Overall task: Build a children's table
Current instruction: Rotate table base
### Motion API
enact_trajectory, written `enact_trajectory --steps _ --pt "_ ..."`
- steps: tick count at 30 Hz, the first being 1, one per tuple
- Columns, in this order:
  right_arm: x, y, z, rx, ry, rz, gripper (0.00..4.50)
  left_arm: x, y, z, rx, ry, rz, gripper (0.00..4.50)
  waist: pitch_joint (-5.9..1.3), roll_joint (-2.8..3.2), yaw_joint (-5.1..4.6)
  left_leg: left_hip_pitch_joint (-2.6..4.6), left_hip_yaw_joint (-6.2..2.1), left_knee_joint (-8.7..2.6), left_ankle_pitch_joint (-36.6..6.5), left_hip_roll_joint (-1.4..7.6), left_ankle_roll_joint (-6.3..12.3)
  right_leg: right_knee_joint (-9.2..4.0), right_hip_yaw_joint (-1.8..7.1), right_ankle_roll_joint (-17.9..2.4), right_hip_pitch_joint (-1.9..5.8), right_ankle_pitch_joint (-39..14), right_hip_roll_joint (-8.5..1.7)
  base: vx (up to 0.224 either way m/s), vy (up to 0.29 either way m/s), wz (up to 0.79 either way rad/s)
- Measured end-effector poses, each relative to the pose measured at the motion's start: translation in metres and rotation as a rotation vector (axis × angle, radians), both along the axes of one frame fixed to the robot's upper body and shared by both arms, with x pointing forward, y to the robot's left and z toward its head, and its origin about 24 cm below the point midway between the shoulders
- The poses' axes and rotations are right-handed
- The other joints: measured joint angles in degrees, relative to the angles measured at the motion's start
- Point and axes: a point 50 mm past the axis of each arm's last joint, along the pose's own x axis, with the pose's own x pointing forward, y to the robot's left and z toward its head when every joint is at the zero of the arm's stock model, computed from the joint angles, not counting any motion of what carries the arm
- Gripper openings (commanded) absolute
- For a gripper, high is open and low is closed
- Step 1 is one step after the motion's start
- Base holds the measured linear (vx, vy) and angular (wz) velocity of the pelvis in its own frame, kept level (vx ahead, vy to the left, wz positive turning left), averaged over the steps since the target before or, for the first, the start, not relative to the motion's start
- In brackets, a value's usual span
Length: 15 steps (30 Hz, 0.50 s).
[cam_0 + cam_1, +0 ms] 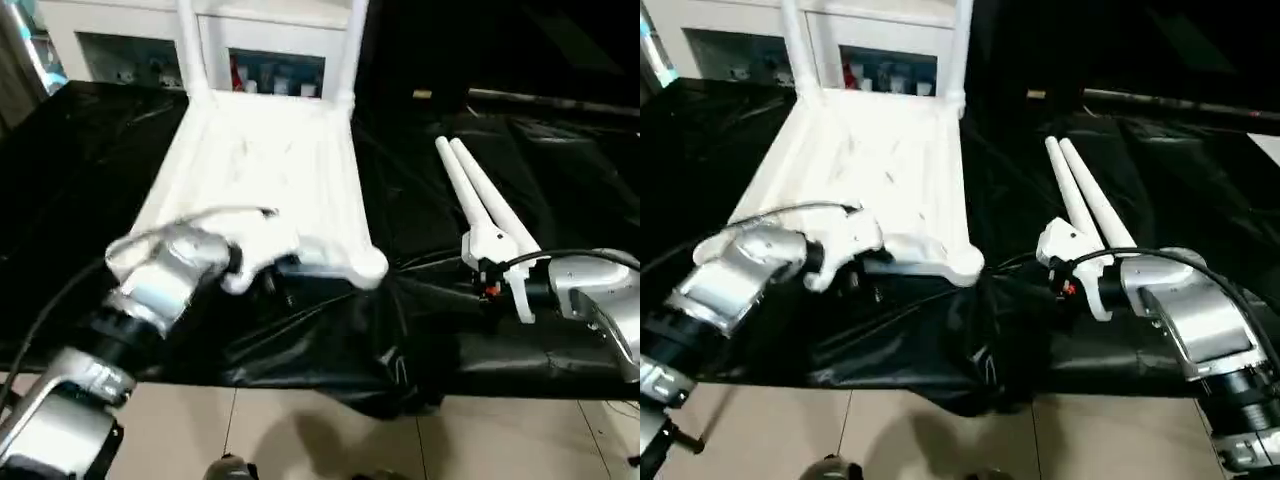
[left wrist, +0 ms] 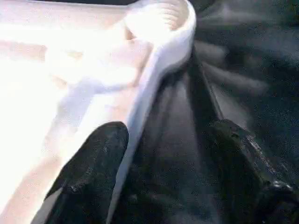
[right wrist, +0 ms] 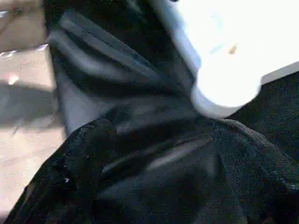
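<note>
While the tabletop [image 1: 262, 170] lies underside-up on the desk [image 1: 90, 200], the left tool [image 2: 154, 182] straddles its near edge, spread; the right tool [image 3: 159, 154], spread, hovers near two loose legs [image 1: 1080, 195].

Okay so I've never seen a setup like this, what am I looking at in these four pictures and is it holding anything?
A two-armed robot is building a children's table. Two pictures look down from its head; the other two come from cameras on its wrists. On a black-draped work table lies the white tabletop, underside up, two legs already standing in its far corners. Two loose legs lie to the right. The left gripper is open astride the tabletop's near edge; the right gripper is open by the loose legs' ends. Nothing is held.
</note>
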Motion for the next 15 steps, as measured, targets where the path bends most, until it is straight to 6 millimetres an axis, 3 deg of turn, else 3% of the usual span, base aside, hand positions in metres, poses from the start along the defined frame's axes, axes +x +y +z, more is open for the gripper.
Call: enact_trajectory --steps 4,10,15 --pt "0.005 0.003 -0.006 -0.006 -0.056 -0.095 3.86 -0.008 0.004 0.024 -0.140 -0.021 -0.026 3.28 -0.13 0.22 0.00 0.00 0.02 -0.02 0.00 -0.01 0.00 0.00 0.01 -0.11 0.00 0.06 0.00 0.000 0.000 0.00" --pt "0.016 0.008 -0.040 -0.091 -0.083 -0.236 3.86 -0.018 0.017 0.004 -0.101 0.055 -0.006 3.28 -0.12 0.22 -0.11 -0.05 0.01 -0.03 0.00 0.01 0.00 -0.04 0.01 -0.03 -0.07 0.01 0.04 0.000 0.000 0.00" --pt "0.022 0.008 -0.054 -0.166 -0.109 -0.276 3.86 -0.021 0.018 0.008 -0.088 0.057 -0.003 3.28 -0.12 0.22 -0.13 -0.06 0.02 -0.04 0.00 0.00 0.00 -0.04 0.03 -0.02 -0.05 0.01 0.04 0.000 0.000 0.00"
